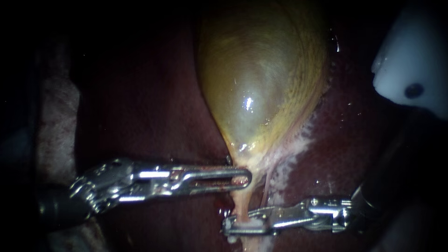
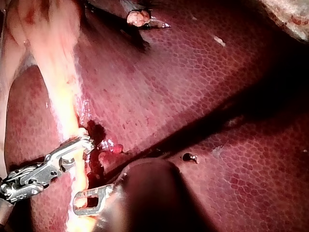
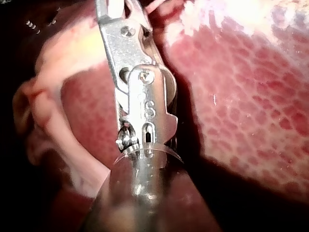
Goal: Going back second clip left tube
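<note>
The yellow-green gallbladder [image 1: 261,74] hangs down the middle of the endoscope view and narrows into the pale left tube [image 1: 241,205]. A thinner right tube [image 1: 264,189] runs beside it. My left instrument [image 1: 242,178] lies level, with its long slotted jaws shut on the gallbladder's neck just above the tubes. Lower down, my right instrument [image 1: 235,226] reaches across the left tube, its jaws shut on a white clip [image 1: 248,225] there. The left wrist view shows both jaw pairs on the pale tube [image 2: 67,121]: right instrument [image 2: 83,144], then left instrument [image 2: 87,200].
Dark red liver [image 1: 154,107] surrounds the gallbladder. A small blood clot [image 2: 99,154] sits beside the tube between the two instruments. A white plastic part [image 1: 413,60] juts in at the upper right. In the right wrist view the instrument's hinge [image 3: 145,111] shows; its jaw tips run out of view.
</note>
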Motion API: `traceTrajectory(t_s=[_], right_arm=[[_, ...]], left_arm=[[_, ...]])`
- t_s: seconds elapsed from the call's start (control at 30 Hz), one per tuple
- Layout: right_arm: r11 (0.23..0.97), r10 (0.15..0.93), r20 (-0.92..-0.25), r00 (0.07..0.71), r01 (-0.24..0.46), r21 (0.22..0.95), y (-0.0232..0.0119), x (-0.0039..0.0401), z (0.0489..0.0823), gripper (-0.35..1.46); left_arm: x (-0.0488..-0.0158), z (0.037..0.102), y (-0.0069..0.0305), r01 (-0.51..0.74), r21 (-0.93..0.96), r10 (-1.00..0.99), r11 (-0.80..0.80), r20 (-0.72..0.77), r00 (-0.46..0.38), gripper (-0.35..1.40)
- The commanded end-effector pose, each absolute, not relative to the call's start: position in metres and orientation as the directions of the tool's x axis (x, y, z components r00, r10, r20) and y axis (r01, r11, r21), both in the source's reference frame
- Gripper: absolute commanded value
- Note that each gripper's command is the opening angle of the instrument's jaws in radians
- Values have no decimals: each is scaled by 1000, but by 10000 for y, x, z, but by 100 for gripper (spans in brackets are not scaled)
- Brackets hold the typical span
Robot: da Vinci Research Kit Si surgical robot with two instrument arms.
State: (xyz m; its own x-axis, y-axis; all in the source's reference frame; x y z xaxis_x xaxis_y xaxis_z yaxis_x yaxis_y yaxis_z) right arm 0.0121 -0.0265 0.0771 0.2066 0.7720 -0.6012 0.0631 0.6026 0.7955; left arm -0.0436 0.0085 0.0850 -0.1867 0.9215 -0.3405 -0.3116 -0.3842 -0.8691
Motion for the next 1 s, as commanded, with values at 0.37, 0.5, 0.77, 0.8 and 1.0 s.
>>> traceTrajectory(t_s=[0.37, 0.5, 0.77, 0.8, 1.0], right_arm=[[603, 772, -601, 207, 64, 796, -265, 121, 771, -16], [603, 772, -601, 207, 64, 795, -266, 121, 771, -5], [605, 769, -605, 205, 68, 793, -271, 127, 768, 40], [605, 770, -605, 205, 69, 793, -272, 127, 768, 42], [605, 770, -604, 204, 69, 794, -271, 128, 767, 45]], left_arm=[[-436, 850, 85, -312, -869, 921, -384, -341, -187, -35], [-436, 850, 85, -312, -869, 921, -384, -341, -187, -35], [-436, 850, 85, -312, -869, 921, -384, -341, -187, -35], [-436, 850, 85, -312, -869, 921, -384, -341, -187, -35], [-436, 850, 85, -312, -869, 921, -384, -341, -187, -35]])
